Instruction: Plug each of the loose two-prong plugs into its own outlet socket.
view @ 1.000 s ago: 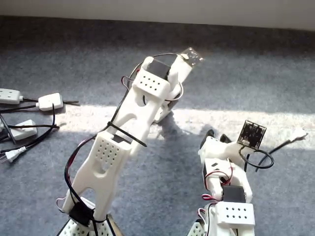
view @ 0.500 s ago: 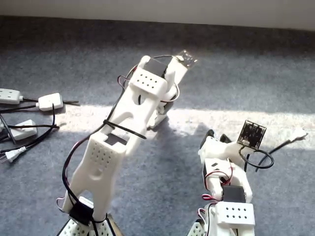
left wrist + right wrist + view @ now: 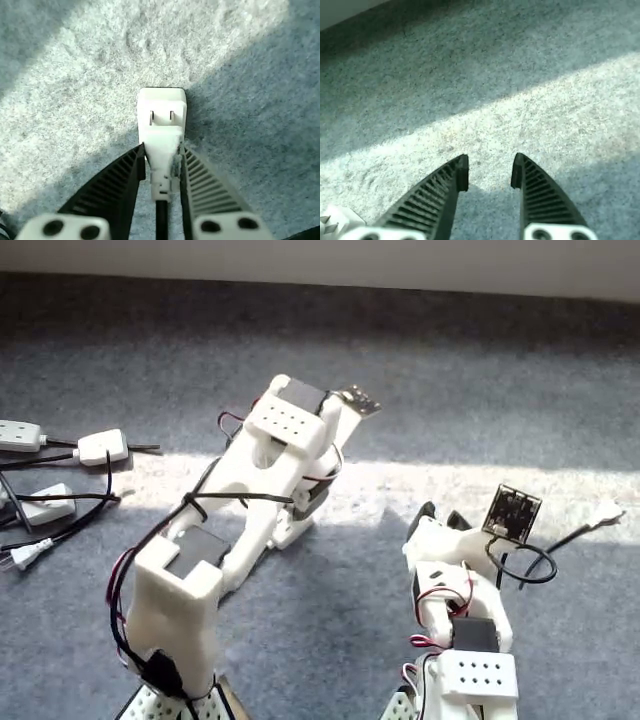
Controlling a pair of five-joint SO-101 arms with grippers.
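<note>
White two-prong plug (image 3: pixel 161 135) sits pinched by its body in left gripper (image 3: pixel 161 152), prongs (image 3: pixel 151 118) clear, probably for plugging in; right gripper (image 3: pixel 490 172) waits empty, fingers spread.

The black, ribbed-fingered right gripper (image 3: pixel 490 172) is held with fingers apart above a grey carpet (image 3: pixel 530 65), which is crossed by a sunlit band (image 3: pixel 555 105). A small white object (image 3: pixel 331 221) is glimpsed near one finger.

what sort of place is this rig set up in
Likely an indoor room, on a carpeted floor or bench: a grey carpet-like surface crossed by a sunlit band, a pale wall along its far edge, and white outlet sockets on black cords lying on it.
</note>
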